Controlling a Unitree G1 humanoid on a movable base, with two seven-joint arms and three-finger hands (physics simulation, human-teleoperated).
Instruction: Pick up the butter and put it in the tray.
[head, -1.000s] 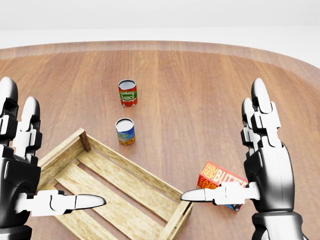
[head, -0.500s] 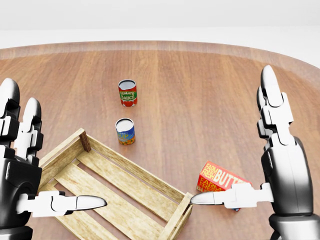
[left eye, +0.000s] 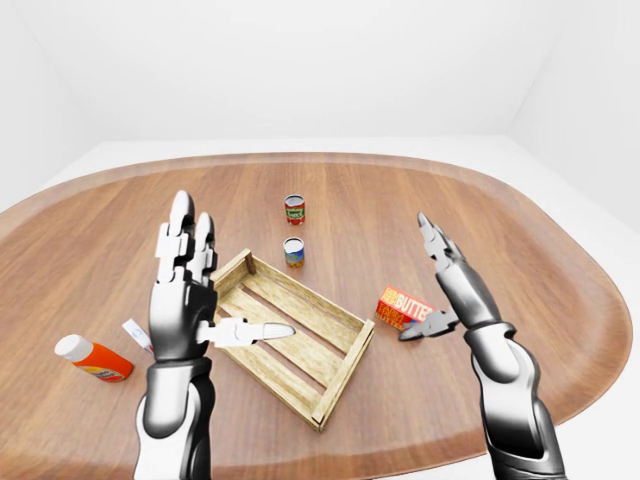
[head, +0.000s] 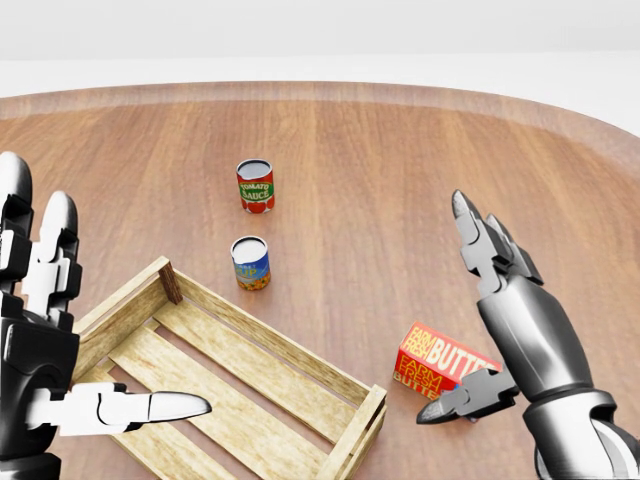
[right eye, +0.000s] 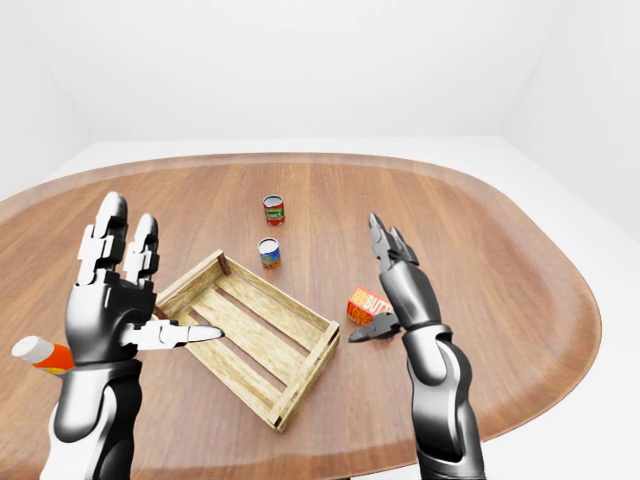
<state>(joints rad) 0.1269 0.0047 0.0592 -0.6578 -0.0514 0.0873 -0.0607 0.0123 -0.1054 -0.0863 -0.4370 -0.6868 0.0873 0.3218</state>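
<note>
Butter (head: 438, 362) box reading "BUTTER", "TOMATO SAUCE" can (head: 255, 185)

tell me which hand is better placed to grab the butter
Right. The right hand is open beside the butter, thumb tip near the box. The left hand hovers over the tray, farther away.

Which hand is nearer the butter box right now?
Right. The right hand is open beside the butter box, thumb tip just below its lower left edge. The left hand is open at the view's left, across the wooden tray.
</note>
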